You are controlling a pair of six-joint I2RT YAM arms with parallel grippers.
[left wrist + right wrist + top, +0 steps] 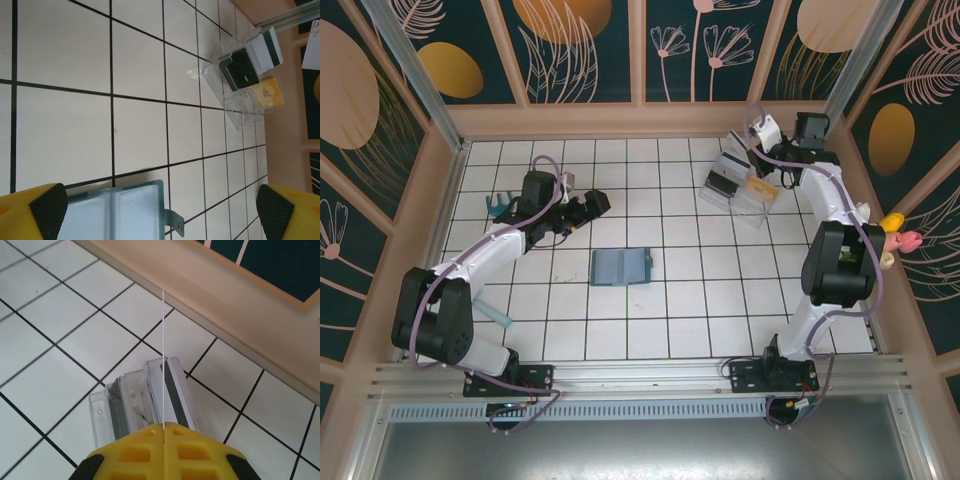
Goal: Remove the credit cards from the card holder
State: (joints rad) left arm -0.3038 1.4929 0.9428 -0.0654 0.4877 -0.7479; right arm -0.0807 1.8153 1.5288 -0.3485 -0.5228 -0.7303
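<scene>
White tiles with black grout cover the desk (700,300), which is enclosed by a beige wooden frame with dark teal floral panels.

1. Card holder (621,267): lies open and flat near the centre of the top view. In the left wrist view its clear pockets (115,210) sit at the bottom edge of the frame.
2. Left gripper (598,205): located left of centre in the top view, up and to the left of the card holder and well apart from it. Its jaws are spread wide, with one yellow finger at each lower corner of the left wrist view (160,207), and nothing lies between them.
3. Clear plastic tray (760,215): stands in the upper right of the top view. In the left wrist view the tray (235,107) carries a grey card with a dark stripe (267,47), a dark card (240,70) and a yellow-orange card (267,92).
4. Right gripper (758,140): positioned at the upper right of the top view, just above the tray. In the right wrist view its jaws (163,432) are pressed together on a thin white card (163,355), seen edge-on as a vertical line above the tray slots (100,410).
</scene>
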